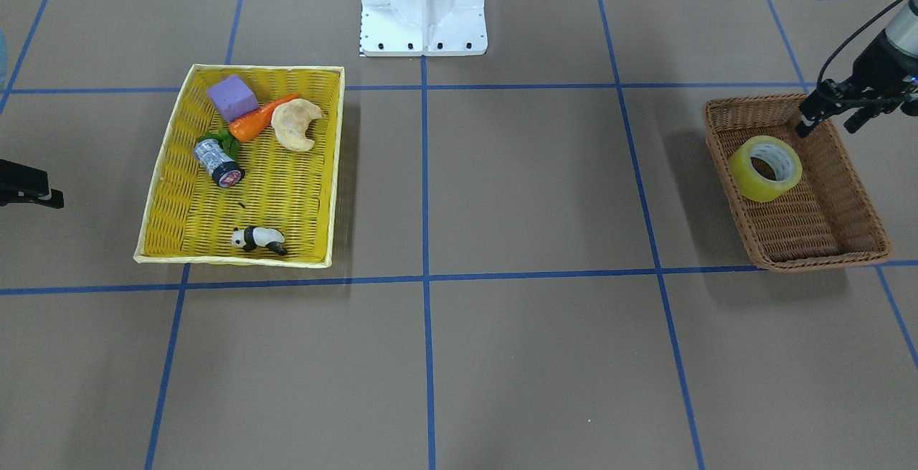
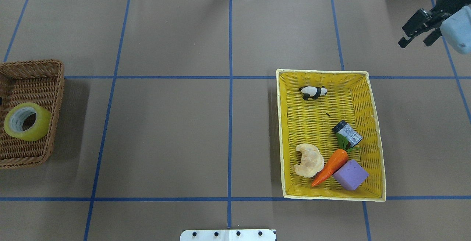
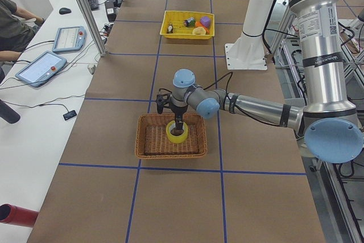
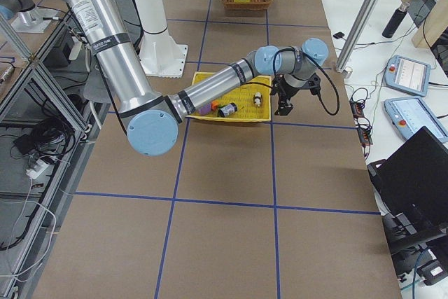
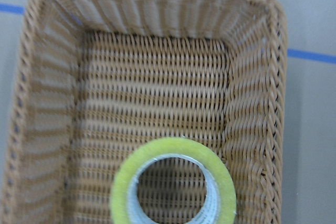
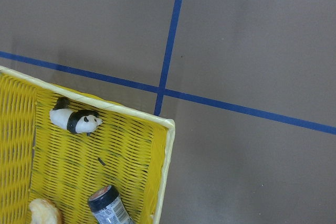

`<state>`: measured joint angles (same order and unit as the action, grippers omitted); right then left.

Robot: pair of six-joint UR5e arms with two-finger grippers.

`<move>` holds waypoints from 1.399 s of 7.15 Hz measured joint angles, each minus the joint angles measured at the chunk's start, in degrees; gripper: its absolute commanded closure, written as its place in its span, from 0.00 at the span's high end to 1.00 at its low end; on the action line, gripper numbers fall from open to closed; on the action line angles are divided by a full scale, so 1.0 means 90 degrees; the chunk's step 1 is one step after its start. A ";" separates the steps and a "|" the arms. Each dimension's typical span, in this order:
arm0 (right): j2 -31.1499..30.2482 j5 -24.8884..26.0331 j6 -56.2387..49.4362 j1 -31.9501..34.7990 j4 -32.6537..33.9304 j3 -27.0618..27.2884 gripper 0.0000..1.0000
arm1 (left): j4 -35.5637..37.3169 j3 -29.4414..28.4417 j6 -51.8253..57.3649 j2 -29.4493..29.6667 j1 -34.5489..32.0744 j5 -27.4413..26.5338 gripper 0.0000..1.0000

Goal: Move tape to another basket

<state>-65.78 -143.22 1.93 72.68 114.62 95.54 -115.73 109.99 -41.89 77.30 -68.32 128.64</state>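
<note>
1 tape [image 1: 765, 168] sits in 1 brown basket [image 1: 803, 224], nr its middle.
Above basket's robot-side end, just beside tape: left end effector [image 1: 830, 125], fingers apart, empty; right end effector [image 2: 415, 43] also apart, empty, over bare tabletop [image 2: 165, 123] beyond 1 yellow tray [image 2: 285, 141] w/ 5 items; wide free tabletop btwn basket & tray; basket cut off at overhead view's left edge.

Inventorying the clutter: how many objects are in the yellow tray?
5: panda figurine near the operators' end; black-capped silver cylinder in the middle; croissant, carrot and purple block clustered at the robot's end. None seems hidden.
</note>
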 measured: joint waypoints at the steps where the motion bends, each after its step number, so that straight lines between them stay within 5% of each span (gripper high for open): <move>1: -0.0012 0.0275 0.0036 -0.0003 -0.0162 0.0025 0.97 | 0.0273 0.0014 0.0666 0.0010 -0.0255 0.0131 0.98; 4: -0.0295 0.0813 0.0471 -0.0017 -0.0878 0.0112 0.99 | 0.1021 -0.0001 0.2368 0.0087 -0.0648 0.0211 0.98; 10: -0.2519 0.0961 0.0385 0.0375 -0.2714 0.0617 1.00 | 0.1735 -0.0072 0.2551 0.0700 -0.0681 0.0228 0.98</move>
<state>-88.46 -134.57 5.40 76.06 90.19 101.09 -100.12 109.35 -18.93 83.60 -74.44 130.69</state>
